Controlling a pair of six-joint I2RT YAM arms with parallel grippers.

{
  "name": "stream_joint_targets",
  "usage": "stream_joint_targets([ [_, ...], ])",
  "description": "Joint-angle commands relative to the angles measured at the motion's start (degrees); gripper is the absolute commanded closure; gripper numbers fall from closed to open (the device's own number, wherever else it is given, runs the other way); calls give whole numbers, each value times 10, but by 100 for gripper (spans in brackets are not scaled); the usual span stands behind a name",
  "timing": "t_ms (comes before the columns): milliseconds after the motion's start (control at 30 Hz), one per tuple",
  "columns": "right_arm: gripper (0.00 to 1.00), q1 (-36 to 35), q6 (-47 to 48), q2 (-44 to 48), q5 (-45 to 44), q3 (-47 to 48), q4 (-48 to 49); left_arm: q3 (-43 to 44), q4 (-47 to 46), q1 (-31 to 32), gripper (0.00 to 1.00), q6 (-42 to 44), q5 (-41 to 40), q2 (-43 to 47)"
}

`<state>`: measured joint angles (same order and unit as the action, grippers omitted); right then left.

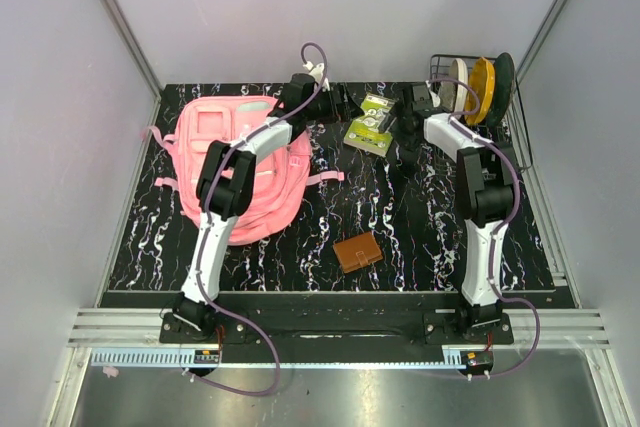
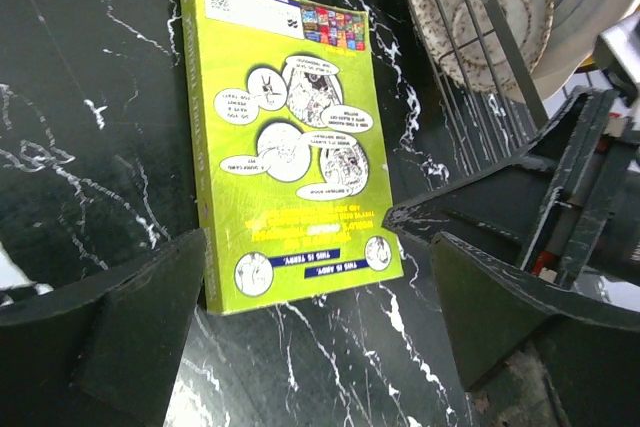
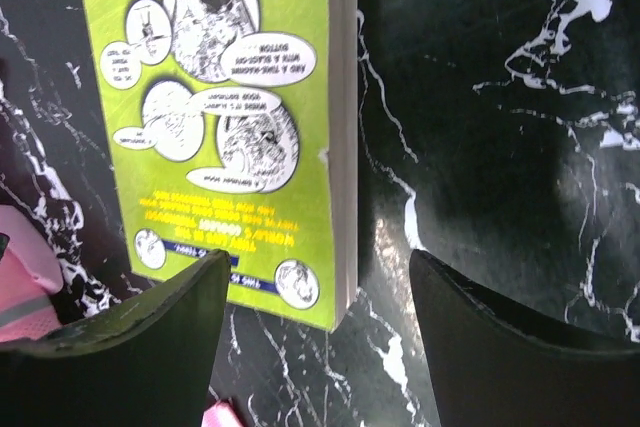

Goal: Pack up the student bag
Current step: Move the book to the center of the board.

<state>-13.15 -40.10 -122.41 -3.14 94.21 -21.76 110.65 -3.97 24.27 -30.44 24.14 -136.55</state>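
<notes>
The student bag point(image 1: 240, 162), a large pink backpack, lies flat at the left of the table; a pink bit of the bag point(image 3: 25, 277) shows in the right wrist view. A lime-green paperback book point(image 1: 369, 124) lies flat behind the table's middle. My left gripper point(image 1: 345, 107) stands open just left of the book point(image 2: 290, 137), both fingers clear of it and nothing between them point(image 2: 318, 277). My right gripper point(image 1: 407, 152) hangs open at the book's right side. Its left finger point(image 3: 150, 337) overlaps the book's point(image 3: 230, 117) near corner, its right finger over bare table.
A brown wallet point(image 1: 357, 252) lies near the front of the black marble table point(image 1: 420, 237). A wire dish rack point(image 1: 475, 87) with plates stands at the back right corner, close behind the right arm. Grey walls enclose the table.
</notes>
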Motion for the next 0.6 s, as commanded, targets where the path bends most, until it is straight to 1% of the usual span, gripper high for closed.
stream_joint_targets([
  [0,23,9,12,-33,30,38,20,69,-58,-4,2,-56,58,-45],
  [67,27,17,10,-45,46,48,20,88,-51,-4,4,-64,62,-67],
  [167,35,22,12,-55,71,48,33,80,-53,-5,4,-70,62,-79],
  [267,36,22,8,-62,87,41,37,72,-42,-5,4,-72,64,-91],
  [333,37,22,5,-63,99,25,45,58,-40,-5,7,-76,61,-95],
  [500,44,22,-2,-53,131,-20,87,29,-57,-5,11,-96,77,-97],
  [567,46,22,-2,-50,138,-32,90,14,-62,-5,14,-102,84,-95],
])
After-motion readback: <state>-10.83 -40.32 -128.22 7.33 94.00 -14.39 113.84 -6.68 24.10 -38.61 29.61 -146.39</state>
